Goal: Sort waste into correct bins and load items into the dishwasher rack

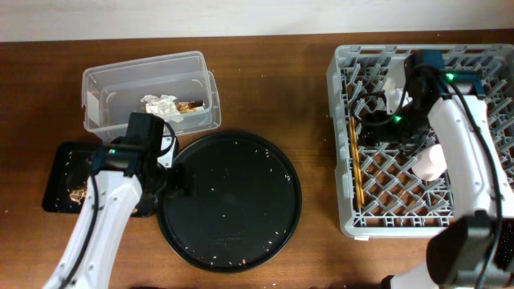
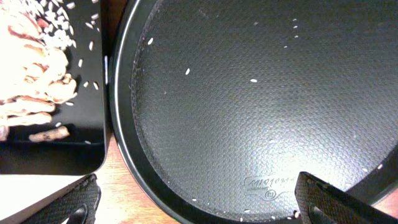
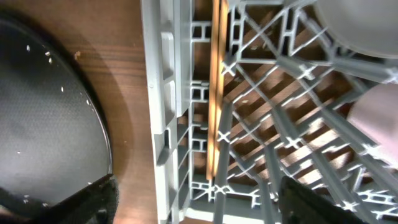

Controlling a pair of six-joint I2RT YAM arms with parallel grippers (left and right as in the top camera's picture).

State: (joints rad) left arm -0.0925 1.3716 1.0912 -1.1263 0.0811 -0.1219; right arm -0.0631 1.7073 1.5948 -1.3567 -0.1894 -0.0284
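R claw point(image 3: 196, 200) hangs open & empty over rack point(image 1: 340, 74), by its left wall. Chopsticks point(image 1: 356, 160) lie flat inside, long axis parallel w/ that wall; can't tell which end is the tip. L claw point(image 2: 199, 209) is spread wide, empty, above round black tray point(image 1: 229, 201). Food scraps point(image 2: 31, 81) sit in small black tray point(image 1: 55, 164); tissue point(image 1: 161, 105) in clear tub point(image 1: 103, 87). R arm hides much of rack; pale pinkish item point(image 3: 380, 124) is cut off at frame edge.
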